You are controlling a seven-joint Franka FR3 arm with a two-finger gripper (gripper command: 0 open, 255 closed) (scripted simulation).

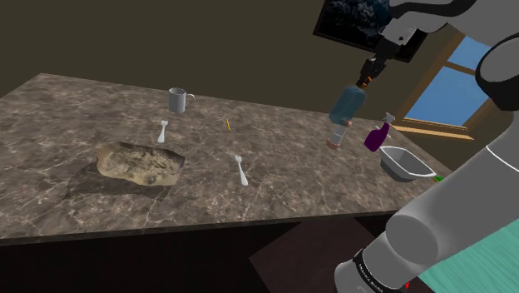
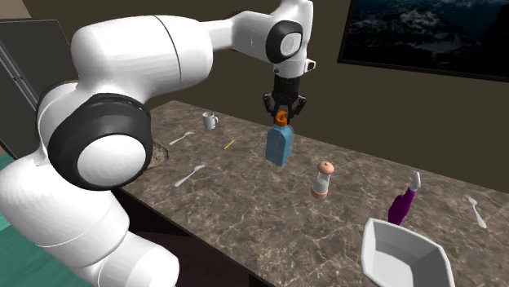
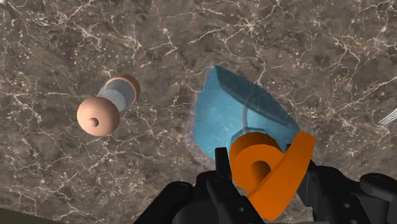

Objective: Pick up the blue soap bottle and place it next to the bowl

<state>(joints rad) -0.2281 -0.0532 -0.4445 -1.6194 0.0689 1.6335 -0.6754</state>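
Observation:
The blue soap bottle (image 1: 348,105) (image 2: 278,145) (image 3: 230,109) with an orange pump top (image 3: 264,170) hangs upright above the marbled counter. My gripper (image 1: 371,72) (image 2: 282,111) (image 3: 265,173) is shut on the pump top, one black finger (image 3: 222,167) on each side of it. The grey-white bowl (image 1: 405,164) (image 2: 404,255) sits near the counter's edge, at the shoulder view's right, apart from the bottle.
A purple spray bottle (image 1: 376,136) (image 2: 400,205) stands by the bowl. A pink-topped shaker (image 1: 336,136) (image 2: 323,180) (image 3: 107,107) stands close to the held bottle. Farther off are a mug (image 1: 177,100), a loaf (image 1: 138,162), two forks (image 1: 241,169) and a pencil (image 1: 228,125).

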